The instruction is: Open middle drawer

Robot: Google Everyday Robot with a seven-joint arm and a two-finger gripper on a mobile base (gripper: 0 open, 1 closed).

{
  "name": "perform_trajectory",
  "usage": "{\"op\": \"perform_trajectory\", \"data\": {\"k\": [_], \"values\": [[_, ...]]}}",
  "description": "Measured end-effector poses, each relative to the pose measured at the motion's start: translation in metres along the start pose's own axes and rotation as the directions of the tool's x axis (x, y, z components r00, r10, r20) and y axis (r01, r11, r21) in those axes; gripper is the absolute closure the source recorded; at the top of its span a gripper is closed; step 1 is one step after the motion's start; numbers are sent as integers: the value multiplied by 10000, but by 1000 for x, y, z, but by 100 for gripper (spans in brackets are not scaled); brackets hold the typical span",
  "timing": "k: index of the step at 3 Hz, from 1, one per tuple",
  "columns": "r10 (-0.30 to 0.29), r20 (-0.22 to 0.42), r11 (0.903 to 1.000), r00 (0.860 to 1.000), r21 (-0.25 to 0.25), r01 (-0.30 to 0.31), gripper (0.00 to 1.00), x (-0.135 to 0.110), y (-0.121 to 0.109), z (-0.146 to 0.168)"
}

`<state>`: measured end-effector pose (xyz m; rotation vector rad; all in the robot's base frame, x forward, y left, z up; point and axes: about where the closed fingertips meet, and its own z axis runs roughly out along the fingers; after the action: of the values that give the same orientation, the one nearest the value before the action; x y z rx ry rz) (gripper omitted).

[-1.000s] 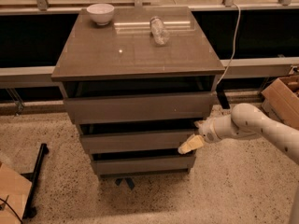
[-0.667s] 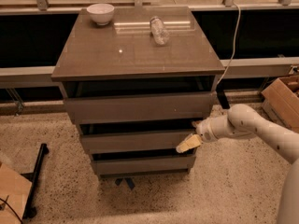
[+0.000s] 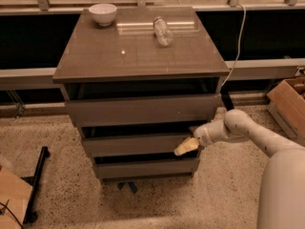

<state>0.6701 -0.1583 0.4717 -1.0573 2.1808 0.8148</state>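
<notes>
A glossy grey-brown cabinet [image 3: 138,51] with three handleless drawers stands in the middle of the camera view. The middle drawer [image 3: 136,144] has a plain flat front of medium height and stands out a little from the cabinet, with a dark gap above it. My gripper [image 3: 186,147], with pale yellowish fingertips, is at the right end of the middle drawer's front, touching or very near it. The white arm reaches in from the right.
The top drawer [image 3: 143,109] and the bottom drawer [image 3: 145,168] also stand out slightly. A white bowl [image 3: 103,13] and a lying clear bottle [image 3: 163,30] are on the cabinet top. A cardboard box [image 3: 289,104] is at the right, a black stand [image 3: 37,182] at the left on the speckled floor.
My gripper has shifted slightly left along the middle drawer's right end. The drawers look unchanged.
</notes>
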Motion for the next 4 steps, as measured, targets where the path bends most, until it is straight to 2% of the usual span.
{"op": "perform_trajectory", "data": {"k": [1,2,3,4], "values": [[333,55,9993,9994,-185,-332,0,7,-3,11],[334,56,9993,9994,-185,-333,12,6,-2,10],[335,56,9993,9994,-185,-334,44,5,-2,9],[335,56,9993,9994,-185,-334,67,4,-2,9]]}}
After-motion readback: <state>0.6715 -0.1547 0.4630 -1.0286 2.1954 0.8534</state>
